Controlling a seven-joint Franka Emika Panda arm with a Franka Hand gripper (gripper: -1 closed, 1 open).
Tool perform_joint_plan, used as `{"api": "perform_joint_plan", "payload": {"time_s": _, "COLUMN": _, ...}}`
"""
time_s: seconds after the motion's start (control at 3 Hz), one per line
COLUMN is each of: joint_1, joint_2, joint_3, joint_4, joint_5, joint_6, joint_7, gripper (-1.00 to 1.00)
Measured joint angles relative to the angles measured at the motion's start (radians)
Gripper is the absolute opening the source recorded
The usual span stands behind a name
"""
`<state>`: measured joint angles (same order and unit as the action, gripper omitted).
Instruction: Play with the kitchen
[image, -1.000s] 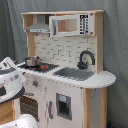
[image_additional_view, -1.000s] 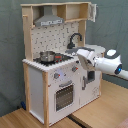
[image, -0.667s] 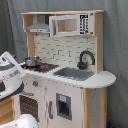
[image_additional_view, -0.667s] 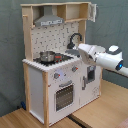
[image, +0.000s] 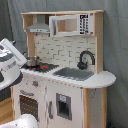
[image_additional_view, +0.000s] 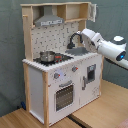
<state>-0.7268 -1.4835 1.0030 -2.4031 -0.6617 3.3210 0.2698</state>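
The white arm (image_additional_view: 107, 46) reaches in from the second exterior view's right, and its pincer (image_additional_view: 85, 36) end hangs over the far right part of the kitchen (image_additional_view: 60, 65), above the grey sink (image_additional_view: 78, 51) and just beside the black faucet (image_additional_view: 73, 38). Whether its jaws are apart or closed, and whether they have hold of anything, cannot be told. In the first exterior view only a large white part of the arm (image: 11, 65) shows at the first exterior view's left edge, in front of the kitchen (image: 65, 70).

Below the hob, the kitchen's front carries the oven door (image_additional_view: 64, 95) with its dark window, and above that a row of knobs (image_additional_view: 65, 74). The toy stands upright on a wooden tabletop (image_additional_view: 100, 112).

On the kitchen's worktop (image: 102, 79), well away from the pincer on the stove side, a small metal pot (image_additional_view: 47, 56) sits on the dark hob (image_additional_view: 55, 58).

Behind sink and pot rises the dotted backsplash (image_additional_view: 50, 37). Above the pot hangs the grey range hood (image_additional_view: 48, 21), and next to it, above the pincer, are the upper shelf compartments (image_additional_view: 75, 12). In the first exterior view this upper part shows a white microwave front (image: 70, 24). A dark curtain (image: 117, 40) fills the background.
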Motion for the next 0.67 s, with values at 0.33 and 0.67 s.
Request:
{"api": "perform_joint_plan", "payload": {"time_s": 0.33, "joint_1": -0.021, "joint_2": -0.002, "joint_3": -0.031, "joint_4": 0.030, "joint_5": 0.001, "joint_6": -0.105, "joint_7": 0.023, "gripper": 1.00}}
{"api": "perform_joint_plan", "payload": {"time_s": 0.67, "joint_1": -0.016, "joint_2": -0.012, "joint_3": -0.062, "joint_4": 0.051, "joint_5": 0.001, "joint_6": -0.201, "joint_7": 0.069, "gripper": 1.00}}
